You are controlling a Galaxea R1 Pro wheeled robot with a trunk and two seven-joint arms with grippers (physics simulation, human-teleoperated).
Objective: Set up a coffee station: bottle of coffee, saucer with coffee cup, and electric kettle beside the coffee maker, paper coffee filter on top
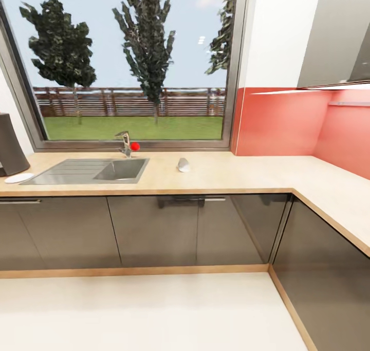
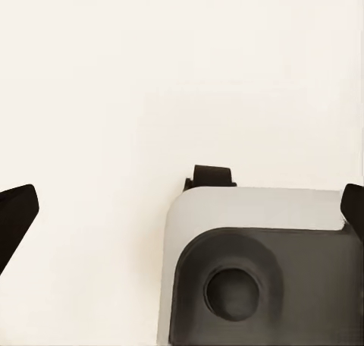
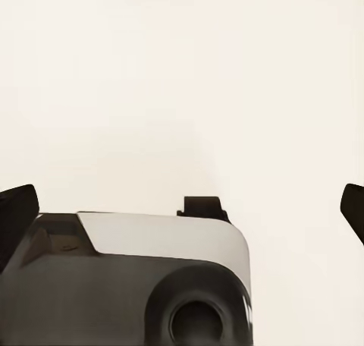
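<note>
The kitchen countertop (image 1: 241, 173) runs under the window and turns a corner at the right. A flat white saucer (image 1: 18, 178) lies at its left end. Beside the saucer, a dark appliance (image 1: 10, 145) that looks like the coffee maker is cut off by the picture's edge. A small white object (image 1: 183, 164) lies right of the sink; I cannot tell whether it is the coffee cup or the paper coffee filter. My left gripper (image 2: 182, 209) and right gripper (image 3: 182, 209) are both open and empty, hanging over pale floor and my own base.
An inset steel sink (image 1: 87, 172) with a tap (image 1: 125, 143) and a red knob (image 1: 134, 146) sits below the window. Dark grey cabinets (image 1: 154, 230) front the counter. A red backsplash (image 1: 288, 125) and a hood (image 1: 334, 37) are at the right. Pale floor (image 1: 144, 310) lies before me.
</note>
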